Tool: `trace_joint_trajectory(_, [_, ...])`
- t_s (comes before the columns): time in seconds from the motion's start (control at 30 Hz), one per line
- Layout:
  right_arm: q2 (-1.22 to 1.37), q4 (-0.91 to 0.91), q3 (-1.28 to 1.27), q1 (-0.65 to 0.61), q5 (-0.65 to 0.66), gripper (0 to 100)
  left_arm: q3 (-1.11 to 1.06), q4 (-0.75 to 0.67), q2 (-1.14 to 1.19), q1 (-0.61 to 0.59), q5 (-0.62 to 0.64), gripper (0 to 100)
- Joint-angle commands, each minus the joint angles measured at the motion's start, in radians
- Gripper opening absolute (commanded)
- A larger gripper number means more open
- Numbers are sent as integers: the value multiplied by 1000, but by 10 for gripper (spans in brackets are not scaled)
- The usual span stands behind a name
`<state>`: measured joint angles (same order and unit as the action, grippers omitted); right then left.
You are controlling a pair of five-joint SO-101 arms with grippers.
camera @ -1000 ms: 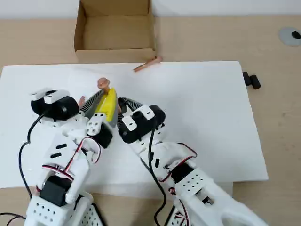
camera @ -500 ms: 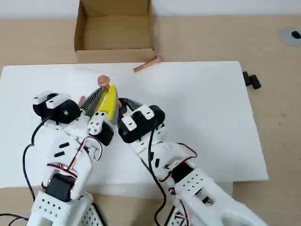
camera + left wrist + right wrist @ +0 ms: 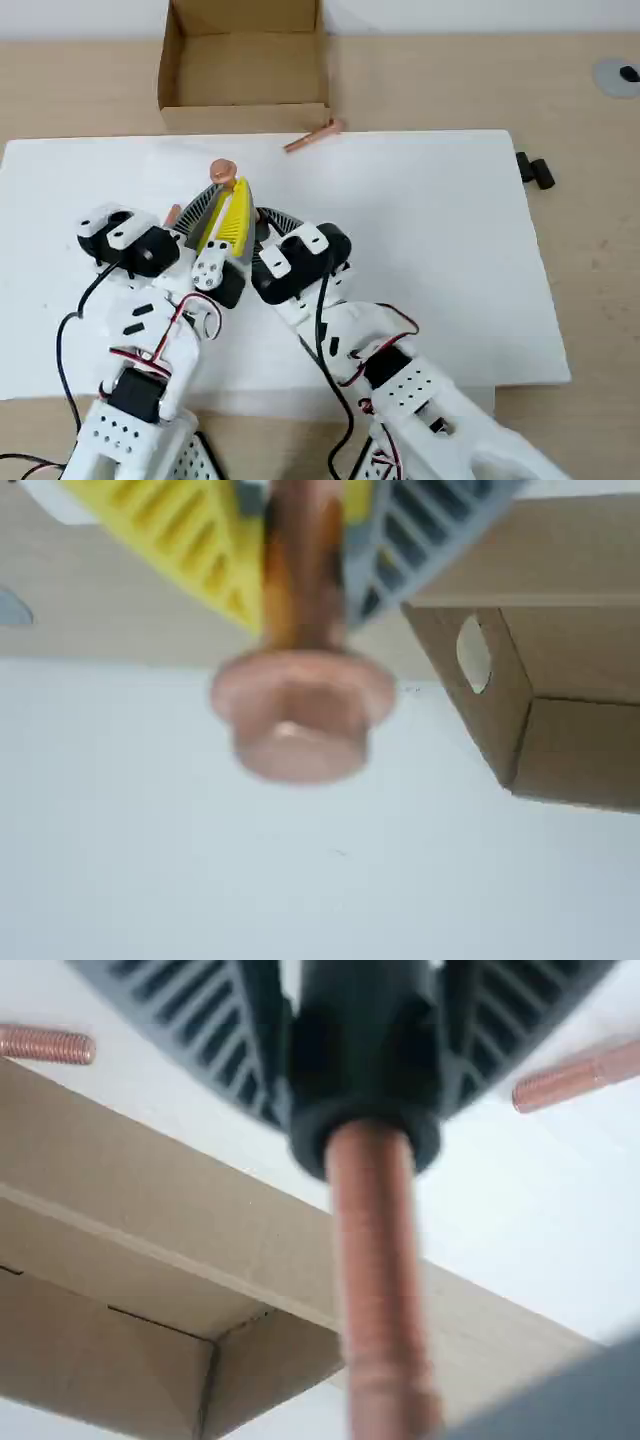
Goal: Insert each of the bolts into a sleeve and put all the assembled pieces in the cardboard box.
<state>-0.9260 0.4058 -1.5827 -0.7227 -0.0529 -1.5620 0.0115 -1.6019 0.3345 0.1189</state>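
bolt (image 3: 300, 715) | left end effector (image 3: 305, 610) clamped on it | right end effector (image 3: 365, 1105) clamped on sleeve (image 3: 352, 1020)

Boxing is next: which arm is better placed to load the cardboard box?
Right, probably: the right gripper holds a black sleeve on a copper threaded bolt; left gripper's copper bolt is that same one.

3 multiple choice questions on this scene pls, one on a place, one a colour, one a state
1. Where is the loose bolt relative to the cardboard box? A inside it B just outside its front wall C behind it
2. What colour is the sleeve in the right gripper? A black B white C yellow
3. The left gripper is: A open B shut on a bolt C shut on a sleeve

B: it lies by the front corner; A: it is black around a copper shaft; B: its jaws pinch that bolt.
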Motion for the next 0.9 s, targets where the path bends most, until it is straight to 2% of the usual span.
trace_joint_trajectory(0.0, [-8,-2,74,12,-6,9,8,-26,-12,2,-6,4])
trace_joint_trajectory(0.67, [-8,-2,74,12,-6,9,-18,-29,-12,38,3,5])
trace_joint_trajectory(0.8, [-8,-2,74,12,-6,9,-51,-130,-12,38,-5,5])
trace_joint_trajectory(0.87, [-16,-2,74,12,-6,9,-74,-138,-12,40,-5,5])
